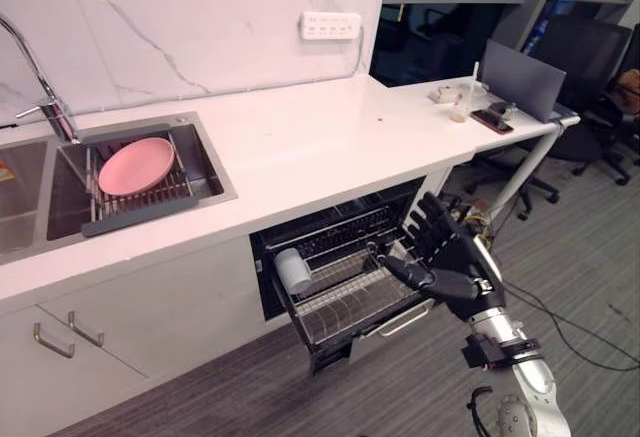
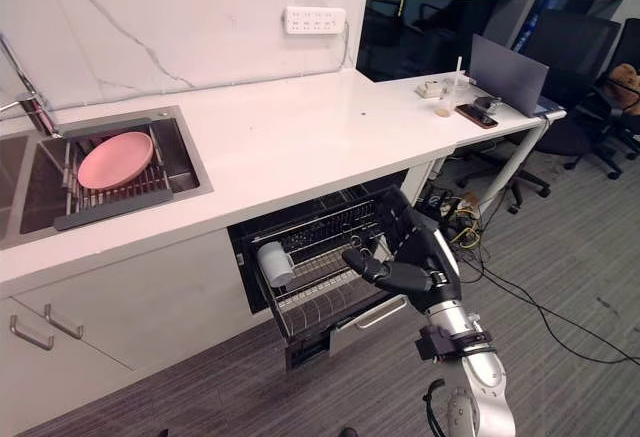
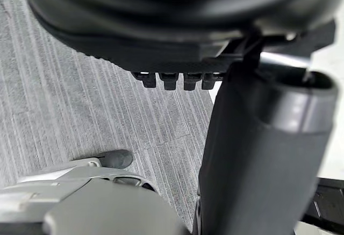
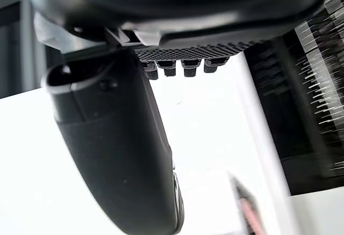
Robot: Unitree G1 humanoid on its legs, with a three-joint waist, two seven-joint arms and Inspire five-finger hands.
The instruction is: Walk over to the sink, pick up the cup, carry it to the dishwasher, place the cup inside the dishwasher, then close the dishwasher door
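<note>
A pale blue-grey cup point(image 1: 293, 269) lies on its side at the left end of the pulled-out wire rack point(image 1: 352, 302) of the dishwasher point(image 1: 335, 227), under the white counter. The dishwasher stands open, its front panel and handle point(image 1: 400, 321) low at the rack's near edge. My right hand point(image 1: 455, 257) is open with fingers spread, holding nothing; it is at the rack's right end and its thumb reaches toward the rack's rim. In the left wrist view, my left hand point(image 3: 252, 154) hangs over grey carpet with straight fingers and holds nothing.
A pink plate point(image 1: 137, 165) rests on a drying rack over the sink point(image 1: 205, 172), with the tap point(image 1: 40, 82) at far left. Cabinet doors with handles point(image 1: 70, 335) stand left of the dishwasher. To the right are a desk point(image 1: 520, 122) with small items and office chairs point(image 1: 590, 67).
</note>
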